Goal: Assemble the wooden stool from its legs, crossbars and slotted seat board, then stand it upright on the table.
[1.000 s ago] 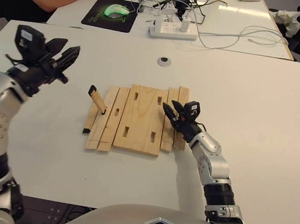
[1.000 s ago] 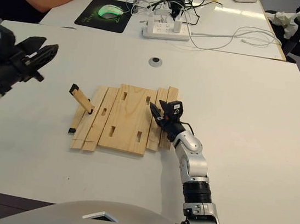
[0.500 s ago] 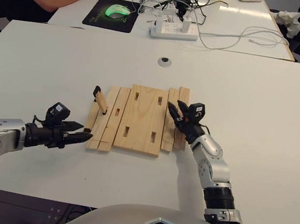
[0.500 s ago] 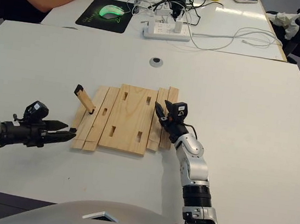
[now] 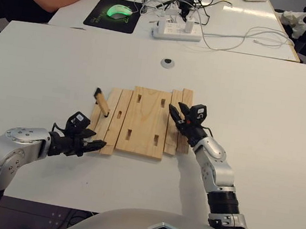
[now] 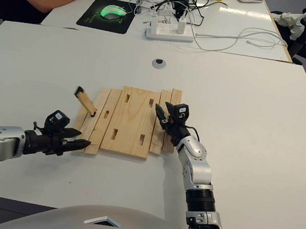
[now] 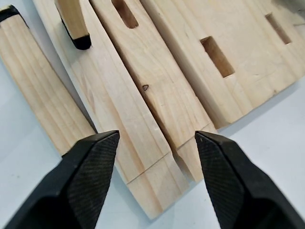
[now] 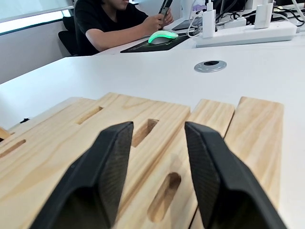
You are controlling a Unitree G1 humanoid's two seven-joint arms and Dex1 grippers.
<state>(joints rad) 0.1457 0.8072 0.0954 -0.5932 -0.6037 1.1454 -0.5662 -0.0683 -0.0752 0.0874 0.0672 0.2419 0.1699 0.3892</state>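
Left gripper [image 5: 97,144] released, jaws spread at near corner of 2 left planks [image 5: 112,127]. Right gripper [image 5: 176,111] released above 2 right planks [image 5: 186,99] (middles partly hidden behind gripper). Seat board [image 5: 143,122] flat between; leg [image 5: 103,102] tilted.

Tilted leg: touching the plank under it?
Touching. Left wrist view shows the tilted leg's black-capped end resting directly on the plank, no gap beneath.

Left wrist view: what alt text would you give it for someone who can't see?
The robot's black two-fingered left hand hovers open over the near ends of pale narrow wooden planks lying flat on a white table. Beside them lies a wider slotted wooden seat board, and a short black-tipped wooden peg rests its tip on one plank.
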